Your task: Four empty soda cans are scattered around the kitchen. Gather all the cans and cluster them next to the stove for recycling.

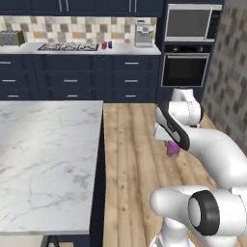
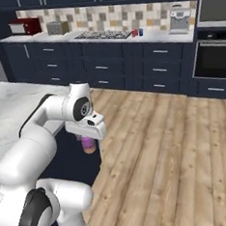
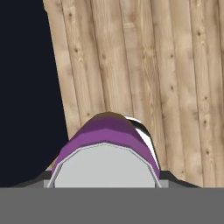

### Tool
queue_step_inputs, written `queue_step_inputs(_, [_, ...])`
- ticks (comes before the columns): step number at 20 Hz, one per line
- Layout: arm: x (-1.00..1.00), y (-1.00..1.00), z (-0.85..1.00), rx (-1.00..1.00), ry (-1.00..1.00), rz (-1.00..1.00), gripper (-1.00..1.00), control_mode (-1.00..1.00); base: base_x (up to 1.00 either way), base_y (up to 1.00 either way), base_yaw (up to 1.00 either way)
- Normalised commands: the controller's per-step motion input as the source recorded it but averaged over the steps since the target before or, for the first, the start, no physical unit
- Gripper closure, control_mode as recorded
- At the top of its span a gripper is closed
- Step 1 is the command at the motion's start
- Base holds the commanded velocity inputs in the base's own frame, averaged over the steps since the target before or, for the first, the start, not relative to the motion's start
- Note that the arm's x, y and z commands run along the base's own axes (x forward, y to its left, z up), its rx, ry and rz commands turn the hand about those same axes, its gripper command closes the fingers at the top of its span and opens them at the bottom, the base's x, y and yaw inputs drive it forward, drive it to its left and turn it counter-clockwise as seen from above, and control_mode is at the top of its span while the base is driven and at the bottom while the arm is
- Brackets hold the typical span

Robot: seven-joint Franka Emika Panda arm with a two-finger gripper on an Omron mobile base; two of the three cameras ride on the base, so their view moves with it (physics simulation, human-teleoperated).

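Your gripper [image 2: 88,139] hangs below the arm's wrist, above the wooden floor [image 2: 166,144], and it is closed on a purple soda can [image 2: 89,145]. In the left base view that purple can [image 1: 172,149] peeks out at about 7 o'clock from the wrist, mostly hidden by the white arm. In the hand view you look down on the can's silvery top [image 3: 104,166] at 6 o'clock, with the purple wall curving above it and the floor planks behind. The fingers show on both sides of the can there, and their grip is also judged from the can hanging clear of the floor in both base views.

The dark side of the marble island [image 1: 48,159] fills the 9 o'clock side of the hand view, just beside the can.

Far across the room, the stove [image 2: 103,35] sits in the white back counter [image 2: 156,35] at 12 o'clock. Just beside its 3 o'clock edge stand two small cans, a red can [image 2: 134,33] and a bluish can [image 2: 140,32], close together. In the left base view they appear as the red can [image 1: 103,45] and the bluish one [image 1: 110,45], right of the stove [image 1: 67,47].

A coffee machine [image 2: 178,21] stands farther along the counter toward 3 o'clock, and the wall oven [image 2: 212,58] is beyond it. A toaster [image 2: 57,27] and a red microwave [image 2: 24,26] sit toward 10 o'clock.
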Motion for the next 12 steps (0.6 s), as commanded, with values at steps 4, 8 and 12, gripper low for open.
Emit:
queue_step_inputs(4, [0.00, 0.00, 0.00, 0.00, 0.00, 0.00, 1.00, 1.00, 0.54, -0.47, 0.00])
queue_step_inputs(8, [0.00, 0.00, 0.00, 0.00, 0.00, 0.00, 1.00, 1.00, 0.58, -0.45, 0.00])
queue_step_inputs(12, [0.00, 0.00, 0.00, 0.00, 0.00, 0.00, 1.00, 1.00, 0.64, -0.42, 0.01])
